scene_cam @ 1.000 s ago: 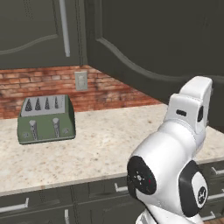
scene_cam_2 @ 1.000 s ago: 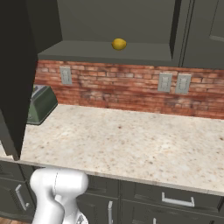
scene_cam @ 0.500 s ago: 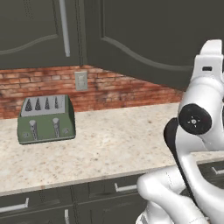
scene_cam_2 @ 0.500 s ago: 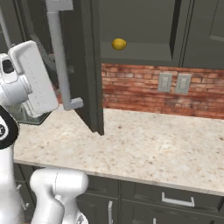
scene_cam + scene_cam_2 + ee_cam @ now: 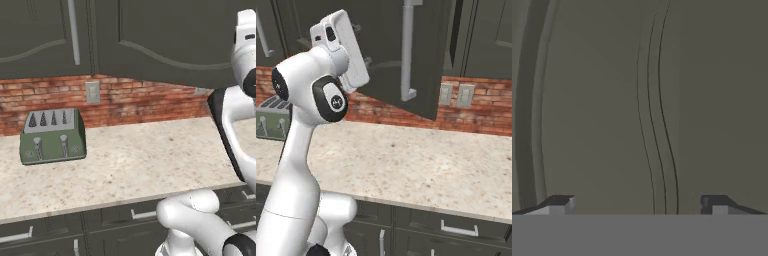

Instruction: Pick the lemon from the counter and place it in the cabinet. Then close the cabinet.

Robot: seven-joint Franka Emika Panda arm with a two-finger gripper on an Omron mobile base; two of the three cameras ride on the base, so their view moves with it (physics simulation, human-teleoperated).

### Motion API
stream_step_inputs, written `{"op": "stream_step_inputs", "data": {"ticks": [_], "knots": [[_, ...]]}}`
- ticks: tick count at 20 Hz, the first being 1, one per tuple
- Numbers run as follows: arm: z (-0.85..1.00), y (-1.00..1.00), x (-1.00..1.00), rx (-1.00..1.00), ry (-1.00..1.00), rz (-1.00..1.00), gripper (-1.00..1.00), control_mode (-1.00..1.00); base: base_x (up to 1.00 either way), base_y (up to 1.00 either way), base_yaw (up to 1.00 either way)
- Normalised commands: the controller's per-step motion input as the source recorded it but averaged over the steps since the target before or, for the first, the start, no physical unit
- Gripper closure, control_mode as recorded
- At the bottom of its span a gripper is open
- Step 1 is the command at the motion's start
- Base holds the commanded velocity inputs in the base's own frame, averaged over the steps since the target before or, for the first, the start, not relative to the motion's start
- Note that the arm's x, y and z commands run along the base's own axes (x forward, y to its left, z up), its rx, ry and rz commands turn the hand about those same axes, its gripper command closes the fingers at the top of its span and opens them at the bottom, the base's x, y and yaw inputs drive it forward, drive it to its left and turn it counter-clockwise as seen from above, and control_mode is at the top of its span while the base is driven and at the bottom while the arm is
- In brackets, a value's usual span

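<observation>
Pincer [image 5: 640,206] stands with its two dark tips far apart, wide, and nothing is between them. It faces very close the dark grey door of the cabinet [image 5: 602,100], where the curved lines of the raised panel run from top to bottom in the hand view. In the right base view the white arm [image 5: 311,95] is raised high above the surface [image 5: 421,165], and its hand is up against the outer face of the cabinet door [image 5: 426,55]. The door is partly open and stands out from the wall at an angle, with its long light-grey bar handle [image 5: 407,50] on the side toward the camera. I cannot see the inside of the cabinet from these views, so I cannot tell where the lemon is. The surface is a beige speckled slab under the cabinet, in front of a red brick wall [image 5: 150,102] with a light outlet plate [image 5: 92,92]. A green toaster [image 5: 52,136] stands on the surface at the left side in the left base view, well apart from the arm. Below the edge of the surface are dark drawers [image 5: 456,227] with short handles.
</observation>
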Motion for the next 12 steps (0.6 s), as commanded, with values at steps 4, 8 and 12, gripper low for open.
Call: {"op": "stream_step_inputs", "data": {"ticks": [4,8,12], "knots": [[0.0,-0.53,1.0,0.0,0.34,0.35,-1.0,-1.0,0.0,0.0,0.0],[0.0,-0.44,1.0,0.0,0.34,0.34,-1.0,-1.0,0.0,0.0,0.0],[-0.02,-0.4,1.0,0.0,0.36,0.34,-1.0,-1.0,0.0,0.0,0.0]]}}
